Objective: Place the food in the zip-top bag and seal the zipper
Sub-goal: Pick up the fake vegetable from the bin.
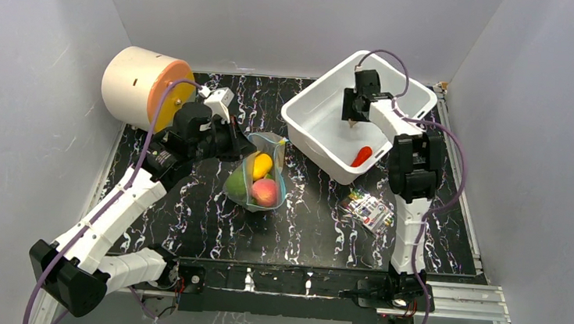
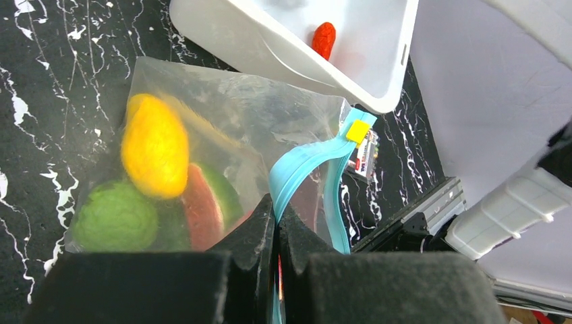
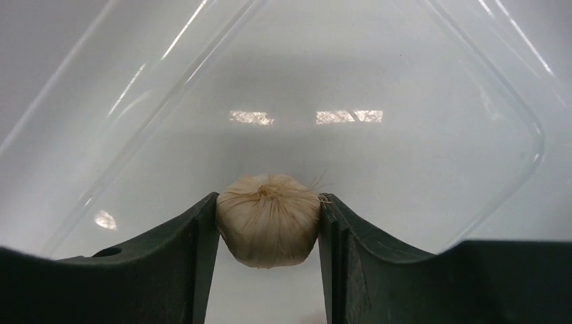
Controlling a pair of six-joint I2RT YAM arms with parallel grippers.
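Starting closest to the bases: flat colourful printed packet point(image 1: 368, 210) on the black marbled tabletop point(image 1: 317, 227), off to the right, not part of the job.

Next out, clear crinkly zip-top bag point(image 2: 256, 121) lying mid-table. Already loaded with a yellow toy fruit point(image 2: 155, 155), a fuzzy green ball point(image 2: 115, 217) and a red-and-green slice point(image 2: 206, 206) (no telling whether more is hidden behind those). Clamped tight on the bag's mouth, right at the blue-teal zipper strip point(image 2: 303, 169): the left gripper point(image 2: 277, 210), with that mouth looking open beyond it.

Further back, white plastic bin point(image 1: 322, 130), with the right gripper point(image 3: 270, 202) down inside, fingers pressed against both sides of a cream toy garlic bulb point(image 3: 268, 233). Also a red-orange chilli-shaped piece point(image 1: 361, 156) lying loose in the same bin.

So: mid-loading, at the picking stage. Next up, probably: lift the garlic clear of the bin wall, carry it across to the held mouth, drop it in without snagging the strip. Then back for the chilli. Zipper not pressed closed yet, so sealing for last.
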